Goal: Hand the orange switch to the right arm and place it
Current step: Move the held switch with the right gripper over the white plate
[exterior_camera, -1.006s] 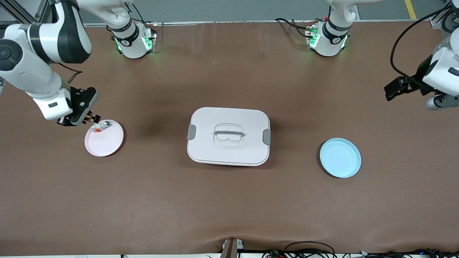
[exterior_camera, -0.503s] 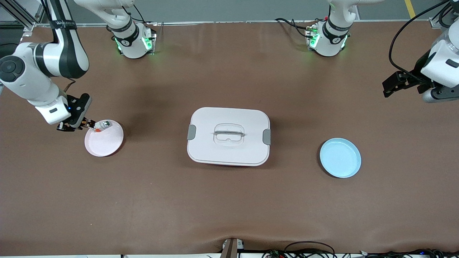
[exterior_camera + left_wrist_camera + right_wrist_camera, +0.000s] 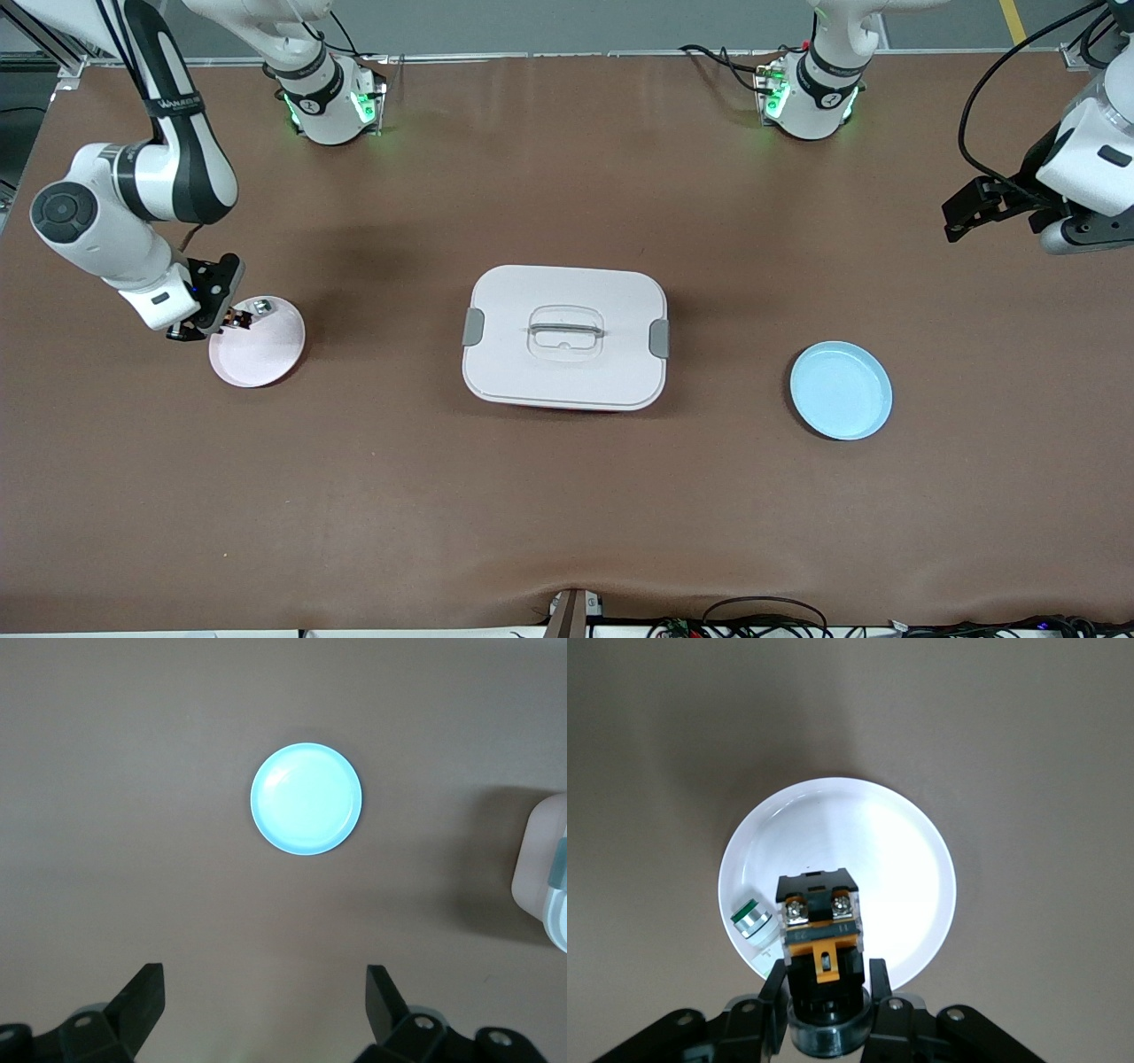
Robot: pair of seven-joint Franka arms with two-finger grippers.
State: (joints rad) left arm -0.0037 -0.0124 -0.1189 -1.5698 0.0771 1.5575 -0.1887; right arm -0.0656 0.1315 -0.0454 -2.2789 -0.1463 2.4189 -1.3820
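Right gripper (image 3: 827, 992) is clamped tight on the orange switch (image 3: 819, 930), holding it by its round lower end, black terminal block with the two screws pointing out past the fingertips. It hangs over the edge of the pink plate (image 3: 266, 354), still well above it; the switch doesn't touch the plate yet

So the handover looks done and we're at the place step. My read on what's next: lower the rest of the way, spread the fingers, lift straight off so the switch doesn't get dragged

Watch the small green-capped silver piece (image 3: 752, 920) already lying on the plate, just beside the switch near the rim. Tight spot, a sideways nudge could knock it

Using the white lidded box (image 3: 565, 337) at mid-table as reference: pink plate sits well off toward the right arm's end of the table, light blue plate (image 3: 842, 391) well off toward the left arm's end and slightly nearer the front camera than the box, nothing on it

Left gripper (image 3: 266, 1001) has its fingers spread wide, holding nothing, parked high toward its own end of the table and looking down at the blue plate. That arm is waiting
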